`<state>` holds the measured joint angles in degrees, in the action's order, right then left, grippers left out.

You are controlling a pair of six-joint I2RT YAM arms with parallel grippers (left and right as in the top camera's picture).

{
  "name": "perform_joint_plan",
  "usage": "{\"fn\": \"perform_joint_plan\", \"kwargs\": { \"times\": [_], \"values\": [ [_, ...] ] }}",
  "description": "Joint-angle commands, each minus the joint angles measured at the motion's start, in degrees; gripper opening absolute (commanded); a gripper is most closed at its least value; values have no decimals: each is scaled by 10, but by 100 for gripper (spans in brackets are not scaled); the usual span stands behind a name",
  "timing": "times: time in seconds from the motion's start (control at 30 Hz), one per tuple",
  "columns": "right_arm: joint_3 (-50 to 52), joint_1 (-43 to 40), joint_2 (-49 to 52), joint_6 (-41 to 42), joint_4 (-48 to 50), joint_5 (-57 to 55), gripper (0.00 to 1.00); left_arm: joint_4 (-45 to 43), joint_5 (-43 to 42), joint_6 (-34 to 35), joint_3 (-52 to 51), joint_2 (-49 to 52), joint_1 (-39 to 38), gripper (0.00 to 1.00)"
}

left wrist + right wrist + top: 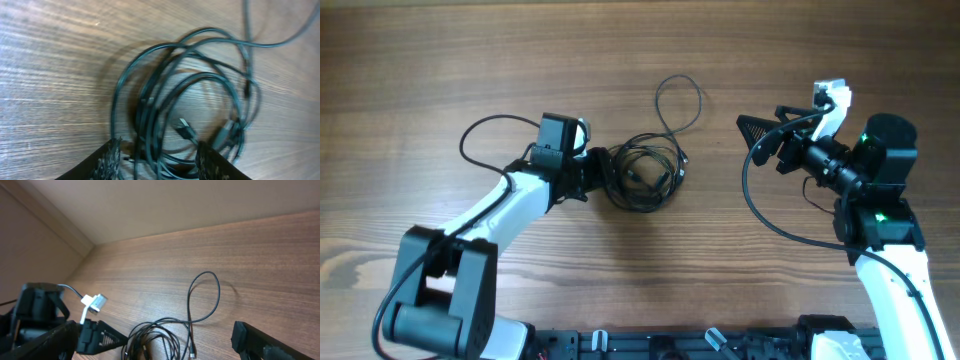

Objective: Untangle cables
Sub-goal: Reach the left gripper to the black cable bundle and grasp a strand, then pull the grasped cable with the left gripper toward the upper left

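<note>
brown wood-grain laminate, matte with fine streaks running from the left edge to the right, covers the flat table (pixel 470 60). in the right wrist view its far edge meets a plain, pale beige wall (pixel 175 205) that turns a corner beyond the far left corner of the table. the thin, black, rubbery cables (pixel 645 172) lie about midway between the left and right edges as a loose round coil of several overlapping strands, and one open single loop reaches from it toward the far edge. close up in the left wrist view the strands (pixel 150 100) look smooth and slightly glossy, crossing one another in wide curves, with a small flat silvery plug (pixel 186 131) resting inside the coil. the left gripper (pixel 603 170), black and blocky on a white arm, sits at the left rim of the coil. its rough-textured dark fingers (pixel 107 159) stand apart with several strands running between them, not pinched. the right gripper (pixel 757 135), with black triangular ribbed fingers, is well apart from the coil toward the right edge. its fingers (pixel 100 335) are spread wide and hold nothing, and the cables show between them farther off.
</note>
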<state>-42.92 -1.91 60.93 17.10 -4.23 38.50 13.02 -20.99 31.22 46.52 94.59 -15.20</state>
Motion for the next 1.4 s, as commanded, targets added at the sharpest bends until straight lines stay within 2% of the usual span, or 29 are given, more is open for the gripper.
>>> {"fn": "perform_joint_plan", "kwargs": {
  "times": [0.0, 0.13, 0.2, 0.3, 0.33, 0.47, 0.7, 0.93, 1.17, 1.37],
  "values": [
    [-12, 2, 3, 11, 0, -8, 100, -1, 9, 12, 7, 20, -17, 49],
    [-12, 2, 3, 17, 0, -8, 100, -10, 12, 12, 7, 20, -30, 42],
    [-12, 2, 3, 24, 1, -8, 100, -10, 14, 12, 7, 20, -31, 27],
    [-12, 2, 3, 24, 0, -8, 100, -11, 24, 12, 7, 20, -30, 14],
    [-12, 2, 3, 24, 0, -8, 100, -13, 20, 12, 8, 19, -30, 4],
    [-12, 2, 3, 24, 1, -8, 100, -32, -53, 5, 15, -9, -30, 4],
    [-12, 2, 3, 26, 1, -15, 100, -75, -148, 6, 77, -151, -30, 4],
    [-12, 2, 3, 26, 3, -15, 100, -177, -148, 8, 81, -275, -30, 4],
    [-12, 2, 3, 56, 3, -30, 100, -376, -142, 8, 81, -331, -30, 4],
    [-12, 2, 3, 56, 3, -30, 100, -491, -50, 8, 81, -335, -8, 4]
  ]
}}
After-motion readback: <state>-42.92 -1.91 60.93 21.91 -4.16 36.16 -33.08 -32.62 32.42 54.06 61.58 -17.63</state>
